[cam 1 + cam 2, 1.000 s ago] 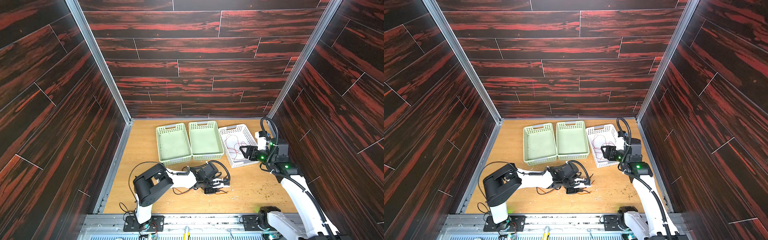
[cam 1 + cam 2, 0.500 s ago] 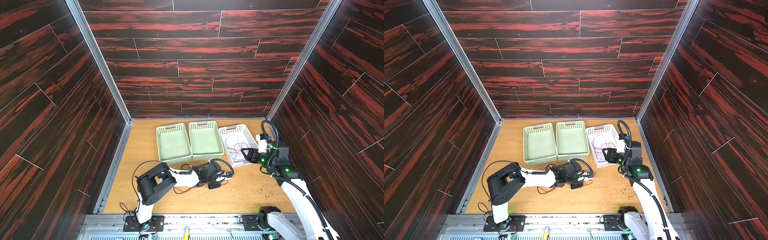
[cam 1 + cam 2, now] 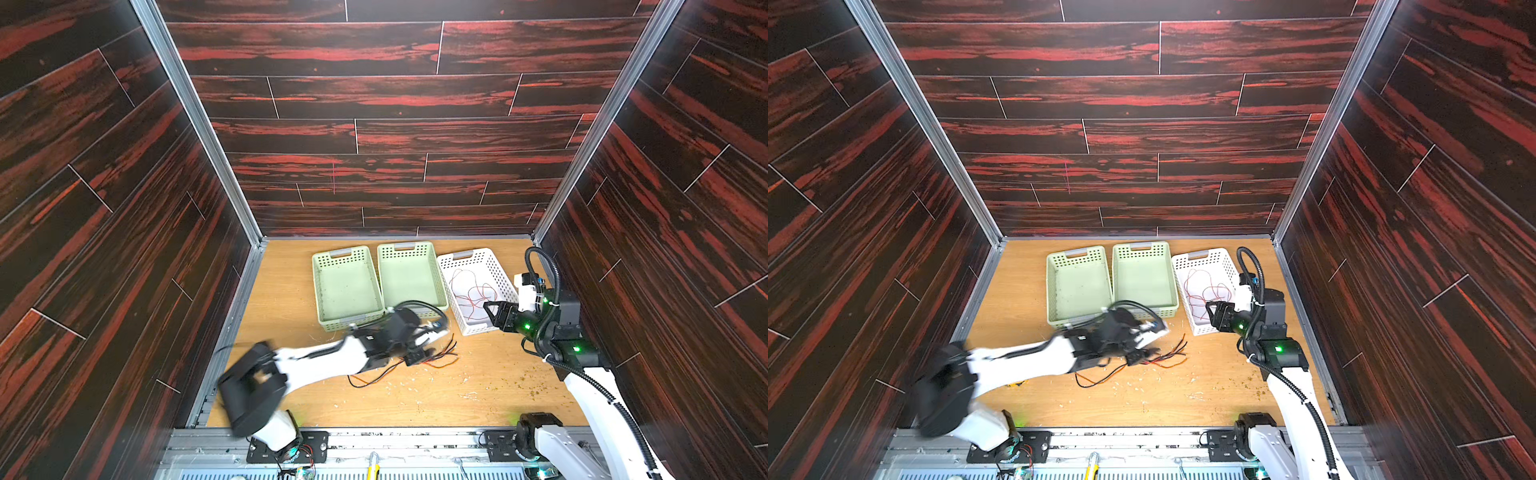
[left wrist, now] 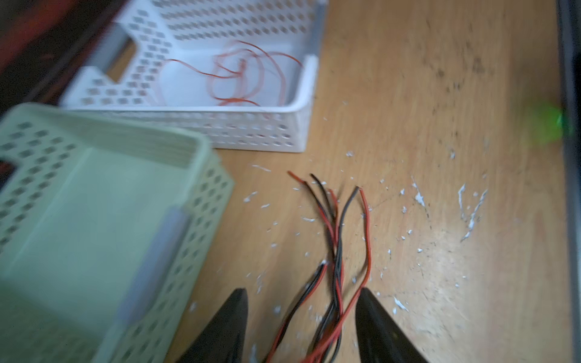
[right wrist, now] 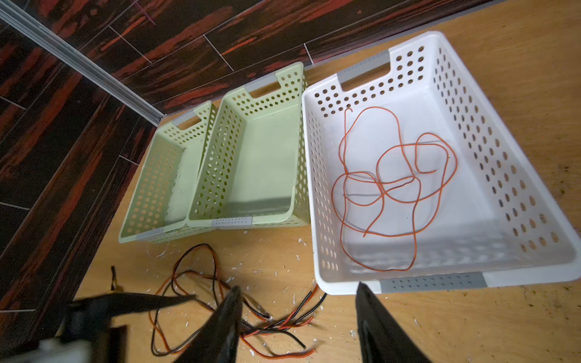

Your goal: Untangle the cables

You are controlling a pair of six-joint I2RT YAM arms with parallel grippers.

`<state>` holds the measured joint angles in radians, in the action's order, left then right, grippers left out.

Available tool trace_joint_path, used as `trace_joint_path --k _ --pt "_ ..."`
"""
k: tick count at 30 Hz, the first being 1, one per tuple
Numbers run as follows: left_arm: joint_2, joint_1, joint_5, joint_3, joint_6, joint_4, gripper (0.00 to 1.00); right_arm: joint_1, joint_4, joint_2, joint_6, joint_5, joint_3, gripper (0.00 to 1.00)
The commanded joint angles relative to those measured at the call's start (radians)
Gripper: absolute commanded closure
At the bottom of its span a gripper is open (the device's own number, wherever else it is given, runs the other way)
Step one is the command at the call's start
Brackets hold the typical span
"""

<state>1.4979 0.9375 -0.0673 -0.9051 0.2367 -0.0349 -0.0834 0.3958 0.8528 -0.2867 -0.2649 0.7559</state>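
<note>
**Both grippers open, cable bunch on table, one cable in white basket**

Wooden table inside dark panelled walls. Left arm reaches low across the table toward the middle and is blurred. Right arm stands on the right side.

Three baskets in a row at the back: left green basket, middle green basket touching it, then white basket just beside, angled a bit. Both green ones hold nothing.

The right gripper hangs over the near rim of the white basket. Its jaws are well apart with nothing between them.

The left gripper is low over the table, in front of the middle green basket. Its jaws are apart. The cables, black and orange, lie loose below the fingertips, not clamped. In both top views the bunch lies on the table in front of the baskets, ends fanned toward the white one.

An orange cable lies looped on the white basket's floor.

White flecks are scattered on the table.
</note>
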Motion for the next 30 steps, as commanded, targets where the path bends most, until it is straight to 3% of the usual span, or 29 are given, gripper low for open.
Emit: trace_joint_path --k 1,8,13,26,30 --pt "-0.115 -0.038 0.123 0.066 -0.215 0.105 0.42 -0.011 -0.001 0.017 0.022 -0.062 -0.020 0.42" --pt "-0.208 -0.104 0.215 0.105 -0.604 0.266 0.36 -0.102 -0.035 0.092 0.029 -0.050 -0.011 0.41" --pt "-0.204 -0.165 0.199 0.133 -0.827 0.319 0.33 -0.190 -0.045 0.149 0.043 -0.010 0.006 0.39" --pt "-0.096 -0.230 0.111 0.171 -0.992 0.318 0.30 -0.264 -0.062 0.195 0.047 0.022 0.010 0.38" --pt "-0.096 -0.242 0.129 0.194 -1.028 0.313 0.30 -0.266 -0.075 0.204 0.049 0.023 0.005 0.38"
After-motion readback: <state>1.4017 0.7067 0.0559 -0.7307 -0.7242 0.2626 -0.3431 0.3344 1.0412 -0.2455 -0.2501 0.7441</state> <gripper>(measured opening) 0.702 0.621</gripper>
